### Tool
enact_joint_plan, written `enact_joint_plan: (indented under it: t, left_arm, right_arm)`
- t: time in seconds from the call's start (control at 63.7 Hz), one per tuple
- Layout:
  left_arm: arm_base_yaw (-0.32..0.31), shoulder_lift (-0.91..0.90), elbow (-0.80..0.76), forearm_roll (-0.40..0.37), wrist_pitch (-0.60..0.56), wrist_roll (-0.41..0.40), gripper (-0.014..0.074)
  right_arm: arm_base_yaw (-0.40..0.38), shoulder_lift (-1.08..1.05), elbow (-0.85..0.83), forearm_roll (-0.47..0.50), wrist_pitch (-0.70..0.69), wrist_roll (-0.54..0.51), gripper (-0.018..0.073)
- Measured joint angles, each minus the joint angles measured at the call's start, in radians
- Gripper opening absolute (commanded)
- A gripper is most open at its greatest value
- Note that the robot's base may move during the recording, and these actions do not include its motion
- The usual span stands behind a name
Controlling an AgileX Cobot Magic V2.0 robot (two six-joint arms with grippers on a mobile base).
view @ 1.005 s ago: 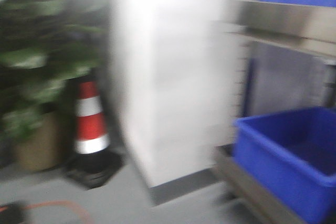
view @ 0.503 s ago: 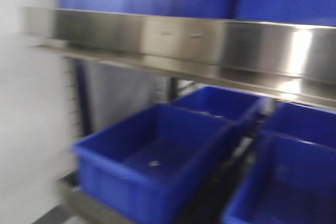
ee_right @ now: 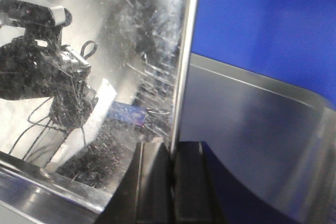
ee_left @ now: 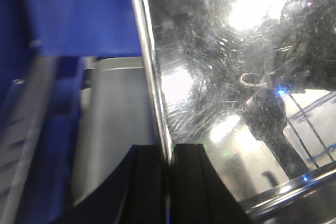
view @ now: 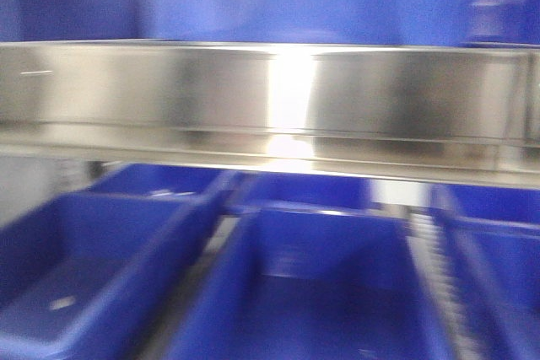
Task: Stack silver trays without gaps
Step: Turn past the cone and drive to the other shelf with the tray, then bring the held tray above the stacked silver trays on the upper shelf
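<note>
Exterior front-facing view is blurring as it finishes swinging round, and it is now filling with the steel rail [view: 270,90] and the blue crates [view: 312,292] under it, so I'm judging we're arriving at the rack. The silver tray [ee_left: 220,77] is riding between the arms, the left gripper [ee_left: 168,177] pinching one rim and the right gripper [ee_right: 171,177] pinching another. A second tray is showing beyond it.

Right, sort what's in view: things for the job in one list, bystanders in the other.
For the job:
silver tray
left gripper, jaws shut on its rim
right gripper, jaws shut on its rim
second tray

Just there:
blue crates
steel shelf rail
</note>
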Motion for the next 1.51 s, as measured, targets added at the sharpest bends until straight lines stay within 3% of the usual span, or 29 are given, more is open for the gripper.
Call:
enact_joint_plan:
  t: [1.508]
  left_arm:
    - [0.000,0.000,0.000,0.000,0.000,-0.002,-0.0013]
  right_arm:
    - [0.000,0.000,0.000,-0.004,-0.014,-0.002,-0.0075]
